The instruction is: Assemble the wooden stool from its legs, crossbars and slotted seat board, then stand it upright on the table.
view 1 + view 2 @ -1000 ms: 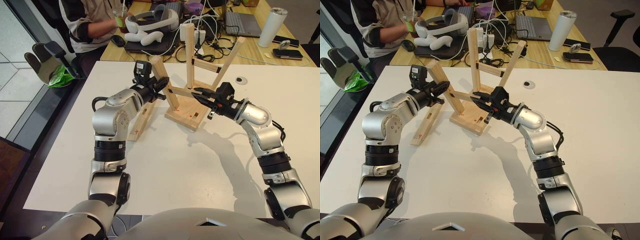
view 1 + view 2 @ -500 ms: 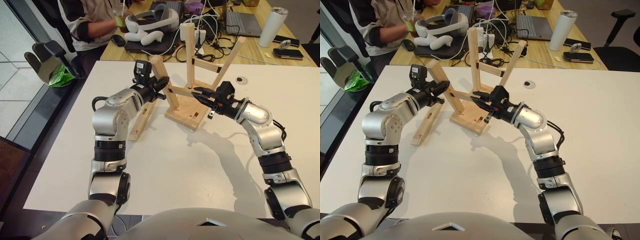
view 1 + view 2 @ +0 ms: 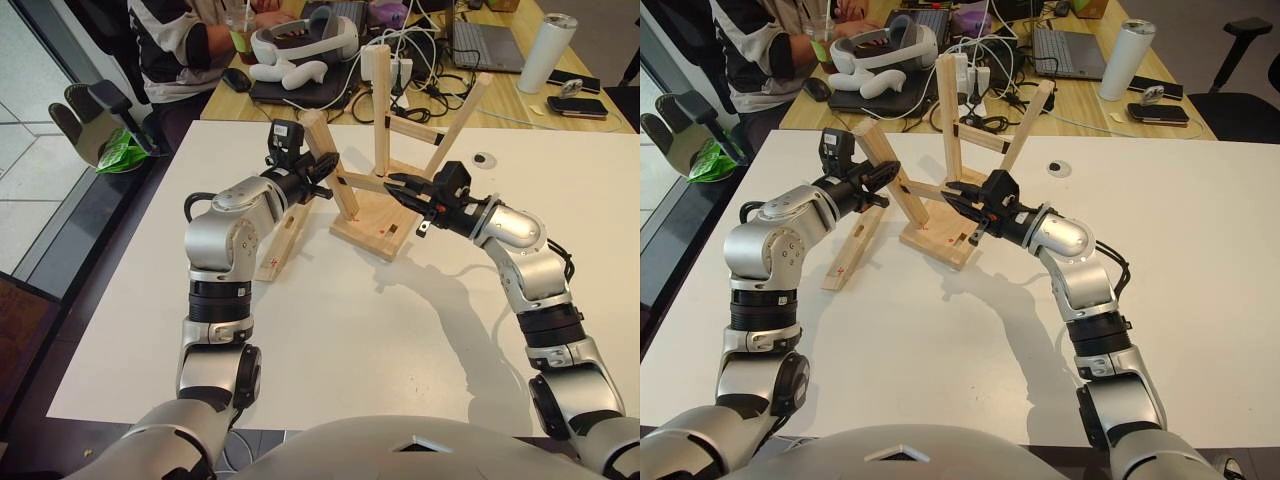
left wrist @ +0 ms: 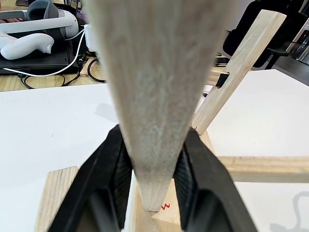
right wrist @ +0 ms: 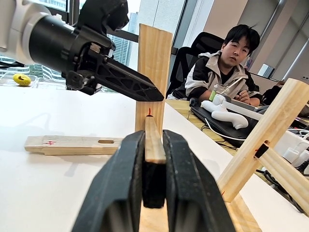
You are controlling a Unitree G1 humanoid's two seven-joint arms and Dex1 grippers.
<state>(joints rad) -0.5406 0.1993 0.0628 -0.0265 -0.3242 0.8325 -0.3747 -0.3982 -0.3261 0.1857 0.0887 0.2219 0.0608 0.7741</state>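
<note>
On the white table (image 3: pixel 340 340) the stool (image 3: pixel 378 120) sits upside down: seat board (image 3: pixel 370 228) flat, legs rising and splaying outward. The left gripper (image 3: pixel 322 180) clamps the tilted left leg (image 3: pixel 322 140), while the right gripper (image 3: pixel 393 184) pinches the level crossbar (image 3: pixel 365 182) joining it. A slotted bar (image 3: pixel 278 245) lies flat alongside.

No legible text or labels.
</note>
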